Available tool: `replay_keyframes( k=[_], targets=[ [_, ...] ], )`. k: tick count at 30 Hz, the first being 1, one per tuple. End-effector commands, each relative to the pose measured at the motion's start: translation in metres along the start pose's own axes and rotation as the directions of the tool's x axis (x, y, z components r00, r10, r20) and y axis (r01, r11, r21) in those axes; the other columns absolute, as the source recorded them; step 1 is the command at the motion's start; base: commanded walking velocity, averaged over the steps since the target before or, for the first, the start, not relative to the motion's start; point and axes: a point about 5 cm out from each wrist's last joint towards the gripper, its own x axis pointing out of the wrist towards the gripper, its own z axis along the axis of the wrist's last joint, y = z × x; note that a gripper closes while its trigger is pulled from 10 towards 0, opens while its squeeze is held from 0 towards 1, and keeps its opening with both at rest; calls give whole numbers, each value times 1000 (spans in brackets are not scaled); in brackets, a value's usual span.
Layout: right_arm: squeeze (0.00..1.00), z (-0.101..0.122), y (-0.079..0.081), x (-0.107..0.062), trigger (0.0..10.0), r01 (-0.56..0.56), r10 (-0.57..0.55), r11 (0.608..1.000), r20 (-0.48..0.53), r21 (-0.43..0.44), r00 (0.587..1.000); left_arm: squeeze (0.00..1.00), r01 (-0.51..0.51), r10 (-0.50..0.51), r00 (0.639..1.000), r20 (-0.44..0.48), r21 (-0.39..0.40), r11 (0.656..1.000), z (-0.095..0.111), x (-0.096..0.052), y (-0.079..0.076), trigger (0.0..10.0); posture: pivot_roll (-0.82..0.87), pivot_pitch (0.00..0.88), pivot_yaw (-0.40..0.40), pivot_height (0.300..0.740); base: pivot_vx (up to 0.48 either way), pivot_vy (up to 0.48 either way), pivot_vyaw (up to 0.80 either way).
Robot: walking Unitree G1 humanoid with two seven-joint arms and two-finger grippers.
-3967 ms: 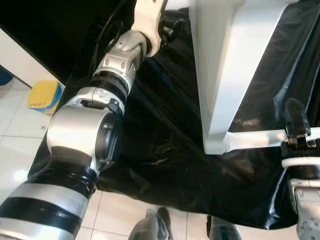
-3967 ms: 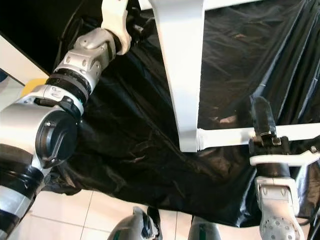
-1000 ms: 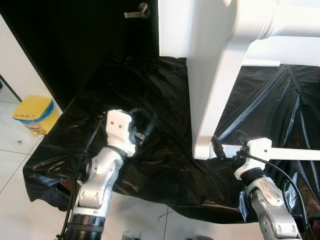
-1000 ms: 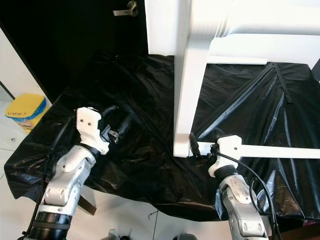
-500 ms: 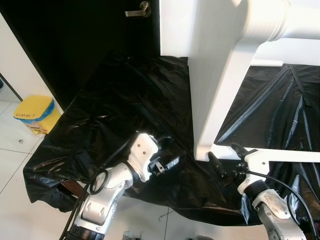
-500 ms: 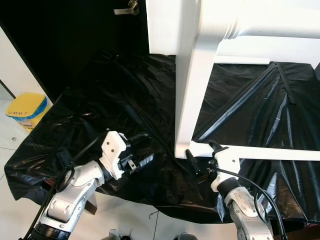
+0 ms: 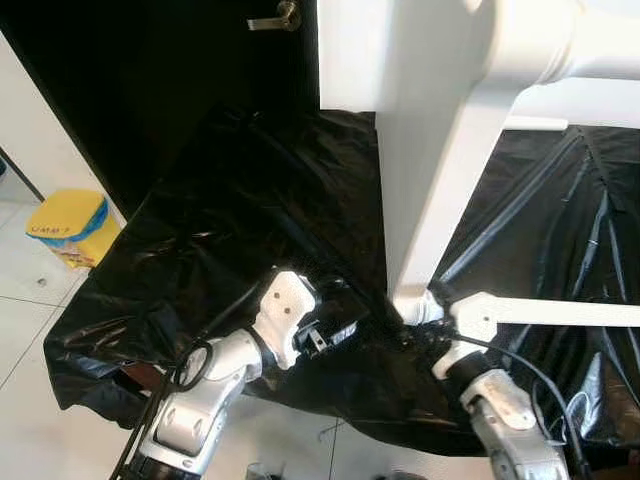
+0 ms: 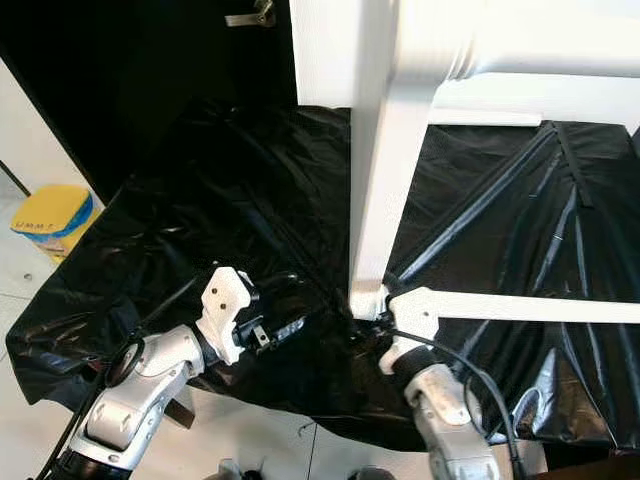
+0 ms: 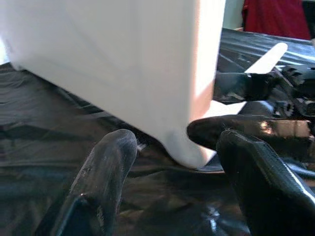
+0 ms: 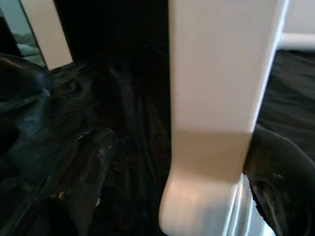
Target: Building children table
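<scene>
The left tool (image 7: 335, 325) reaches low over the crinkled black plastic sheet (image 7: 230, 230), its two long black fingers (image 9: 106, 172) spread apart and holding nothing, pointing at the foot of the flat white table leg (image 7: 430, 190). In the left wrist view the rounded bottom corner of that leg sits in the gap between the fingers, just beyond their tips, not touching them.

The right tool (image 8: 368, 330) comes in from the other side and meets the same foot. In the right wrist view its fingers (image 10: 81, 167) stand wide on either side of the leg (one dark finger on each flank), but whether they press the wood I cannot tell. A slim white wooden rail (image 7: 570, 312) runs sideways from the leg's foot across the sheet, passing just above the right wrist.

The white children's table frame (image 8: 480, 50) stands tilted over the sheet, which covers a table top, its thick round bar high in the head views. Beyond the sheet's left edge lie pale floor tiles (image 7: 25, 300) and a yellow and blue box-shaped container (image 7: 65, 225). A metal door handle (image 7: 275, 18) shows on the dark door behind.
</scene>
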Motion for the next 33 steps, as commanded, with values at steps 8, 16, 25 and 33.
replay_keyframes(
  k=[8,16,25,33],
  targets=[
    [0,0,-18,-24,10000,52,-53,998,-30,-31,998,0,111,-111,994,4,31,993,6,17,-20,10000,-125,131,73,740,0,0,0],
    [0,10,-28,-30,10000,166,-165,986,21,-30,986,0,30,-31,999,11,50,998,6,19,-10,10000,-129,142,81,740,0,0,0],
    [0,12,-36,-39,10000,349,-346,936,66,-46,936,0,-175,173,984,46,39,984,2,1,1,10000,-124,150,79,740,0,0,0],
    [0,22,-35,-27,10000,354,-349,934,102,-37,931,0,-297,293,952,90,35,954,8,-17,14,10000,-113,139,62,740,0,0,0]
  ],
)
